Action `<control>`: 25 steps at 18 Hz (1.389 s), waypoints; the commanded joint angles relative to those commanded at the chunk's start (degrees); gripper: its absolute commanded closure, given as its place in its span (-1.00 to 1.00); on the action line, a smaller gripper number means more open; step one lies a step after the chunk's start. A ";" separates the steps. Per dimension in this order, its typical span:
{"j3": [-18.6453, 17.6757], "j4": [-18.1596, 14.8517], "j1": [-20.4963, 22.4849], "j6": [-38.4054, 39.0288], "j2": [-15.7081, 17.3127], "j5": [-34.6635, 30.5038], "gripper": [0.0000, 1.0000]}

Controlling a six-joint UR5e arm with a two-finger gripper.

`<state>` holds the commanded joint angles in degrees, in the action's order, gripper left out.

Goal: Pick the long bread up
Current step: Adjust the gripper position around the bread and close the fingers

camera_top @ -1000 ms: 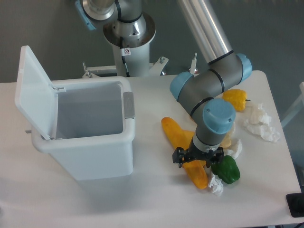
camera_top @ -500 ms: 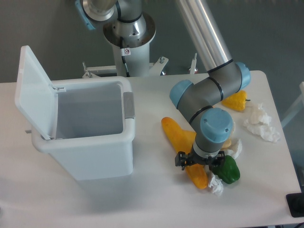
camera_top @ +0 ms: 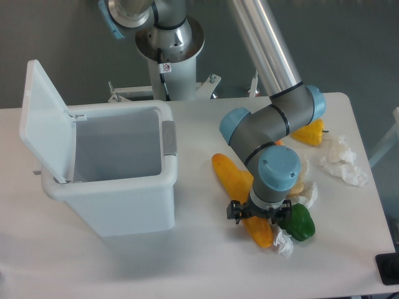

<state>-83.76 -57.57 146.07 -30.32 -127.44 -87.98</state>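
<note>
The long bread (camera_top: 232, 176), a slim glossy orange-yellow loaf, lies diagonally on the white table, running from right of the bin down towards the front. My gripper (camera_top: 259, 213) points straight down over the loaf's lower half. Its dark fingers stand apart, one on each side of the bread, and look open. The wrist hides the middle of the loaf; its near end (camera_top: 262, 233) pokes out below the gripper. The bread still rests on the table.
A green pepper (camera_top: 299, 223) lies just right of the gripper, with a white crumpled scrap (camera_top: 283, 243) below and a pale item (camera_top: 304, 188) behind. A yellow pepper (camera_top: 310, 132) and crumpled paper (camera_top: 341, 162) sit at the right. An open white bin (camera_top: 118, 205) stands left.
The arm has shifted slightly left and down, bringing the gripper lower around the bread. The bread has not moved.
</note>
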 joint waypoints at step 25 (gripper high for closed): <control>0.35 0.79 -0.79 0.88 0.09 -1.58 0.08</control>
<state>-83.41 -56.78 145.28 -29.44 -127.35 -89.56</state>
